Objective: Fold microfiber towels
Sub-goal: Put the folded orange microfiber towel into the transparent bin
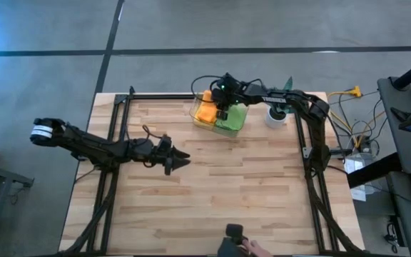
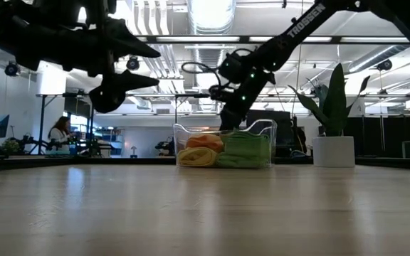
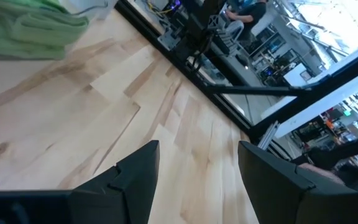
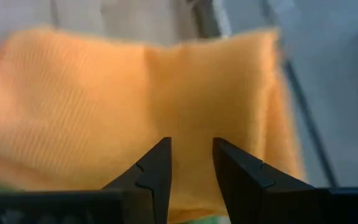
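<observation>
- Right gripper (image 4: 190,163) sits over the clear bin (image 1: 197,114) at the far edge of the worktop (image 1: 248,193), pointing down into it
- Its fingers (image 4: 157,168) are parted only a narrow way; the orange towel (image 4: 135,106) fills the space just beyond the tips, and I cannot tell whether they have hold of it
- In the bin, orange towel lies between the yellow towel (image 1: 206,96) on one side and the green towels (image 1: 232,118) on the other; from table height the green towels (image 2: 246,151) are stacked beside the orange (image 2: 203,141) and yellow (image 2: 196,158) ones
- Left gripper (image 1: 179,158) hangs above the bare worktop, well apart from the bin
- Its fingers (image 3: 143,174) stand wide apart with nothing between them, only wood planks (image 3: 73,124) beneath; a green towel (image 3: 27,31) shows far ahead of the tips
- Plant in a white pot (image 1: 277,116) stands just beside the bin
</observation>
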Controlling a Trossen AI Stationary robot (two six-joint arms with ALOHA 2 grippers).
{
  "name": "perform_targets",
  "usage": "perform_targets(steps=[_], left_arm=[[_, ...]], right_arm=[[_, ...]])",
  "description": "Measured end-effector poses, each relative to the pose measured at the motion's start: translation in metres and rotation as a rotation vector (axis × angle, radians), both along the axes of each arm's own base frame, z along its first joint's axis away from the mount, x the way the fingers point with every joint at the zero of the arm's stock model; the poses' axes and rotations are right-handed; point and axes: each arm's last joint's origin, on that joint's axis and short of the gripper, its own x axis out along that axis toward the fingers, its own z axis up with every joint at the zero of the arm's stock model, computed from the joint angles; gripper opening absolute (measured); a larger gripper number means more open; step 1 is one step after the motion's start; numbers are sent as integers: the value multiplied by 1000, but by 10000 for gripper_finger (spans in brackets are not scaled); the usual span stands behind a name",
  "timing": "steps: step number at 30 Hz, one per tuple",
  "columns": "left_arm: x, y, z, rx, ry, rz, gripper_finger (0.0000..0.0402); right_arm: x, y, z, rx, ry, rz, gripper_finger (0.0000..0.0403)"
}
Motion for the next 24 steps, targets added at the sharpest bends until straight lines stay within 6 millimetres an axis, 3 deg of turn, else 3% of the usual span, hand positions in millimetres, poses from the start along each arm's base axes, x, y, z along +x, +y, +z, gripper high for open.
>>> perform_targets(steps=[7,10,13,19,24], left_arm=[[8,3,3,9,0,13,202],[10,4,3,8,-2,16,202],[10,4,5,7,-9,17,202],[14,14,12,4,-27,55,202],[23,52,26,-61,60,80,200]], right_arm=[[-2,0,-35,102,122,25,111],[-2,1,-38,123,133,-4,111],[-4,3,-25,124,103,-26,111],[-18,5,34,64,-37,-60,111],[-41,6,75,268,-233,-115,111]])
